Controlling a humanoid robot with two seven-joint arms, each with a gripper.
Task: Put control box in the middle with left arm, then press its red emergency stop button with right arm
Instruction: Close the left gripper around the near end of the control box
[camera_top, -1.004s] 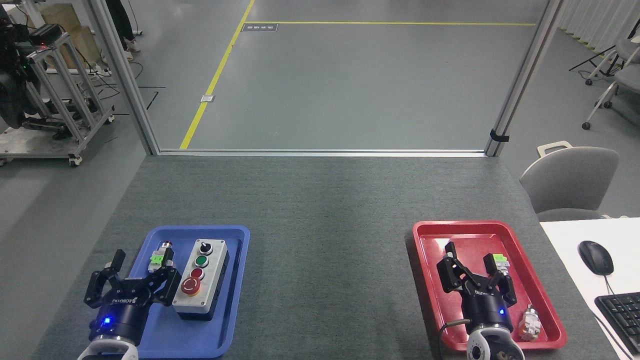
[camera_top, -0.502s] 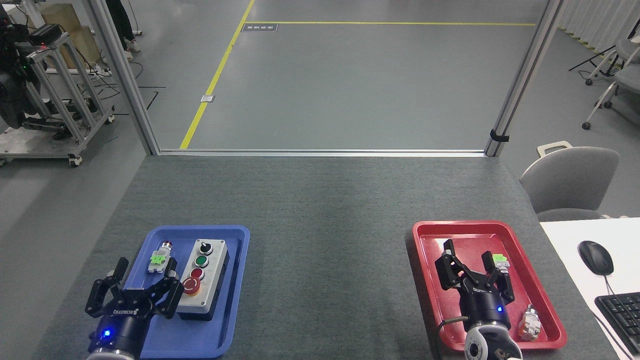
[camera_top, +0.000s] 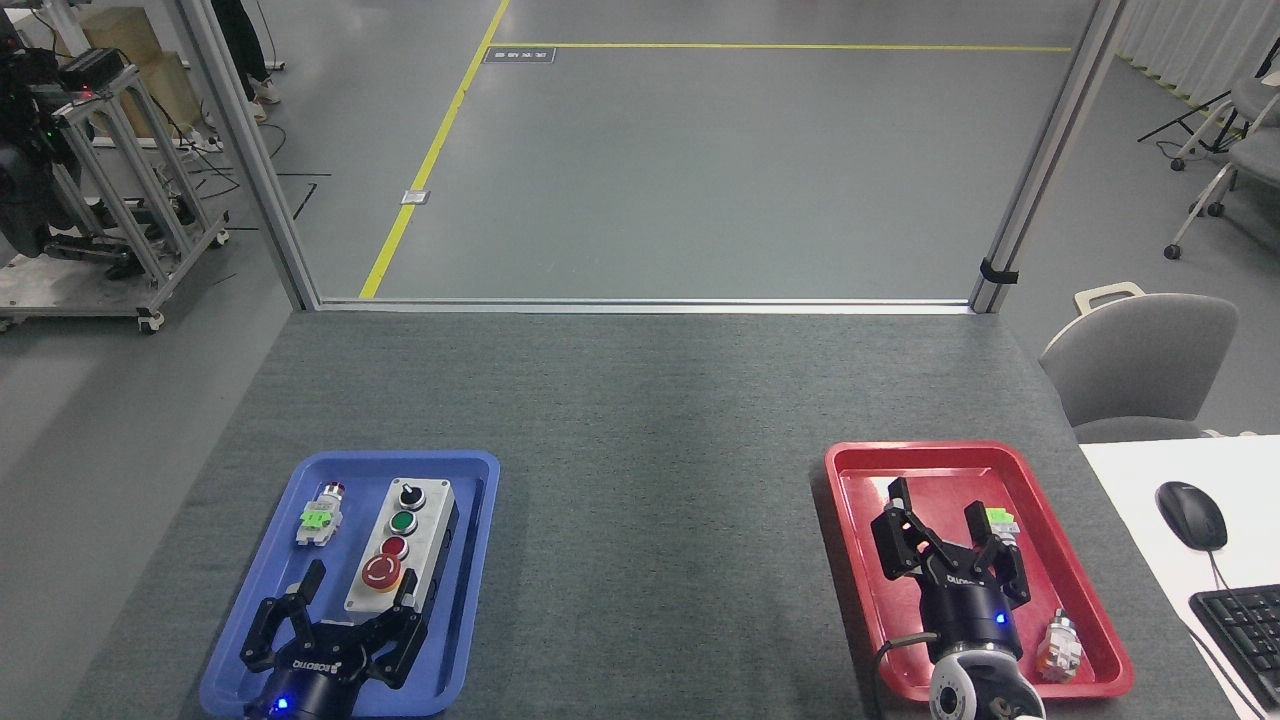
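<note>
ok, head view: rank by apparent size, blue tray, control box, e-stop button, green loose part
1. blue tray
2. control box
3. and 4. red emergency stop button and green loose part: look about alike, not ranked.

A grey felt-topped table (camera_top: 640, 400) fills the near half of the room, its far edge meeting a low aluminium rail. Two slanted aluminium posts, the left post (camera_top: 250, 160) and the right post (camera_top: 1045, 160), frame an opening onto a smooth grey floor (camera_top: 720, 170) marked with yellow tape lines (camera_top: 430, 160). Off to the left stands a wheeled metal rack (camera_top: 120, 220) with cables trailing beside it. To the right sit a grey chair (camera_top: 1140, 360), more office chairs (camera_top: 1235, 150) further back, and a white desk (camera_top: 1130, 490) carrying a black mouse (camera_top: 1192, 514) and keyboard (camera_top: 1240, 630). The light is even and soft.
</note>
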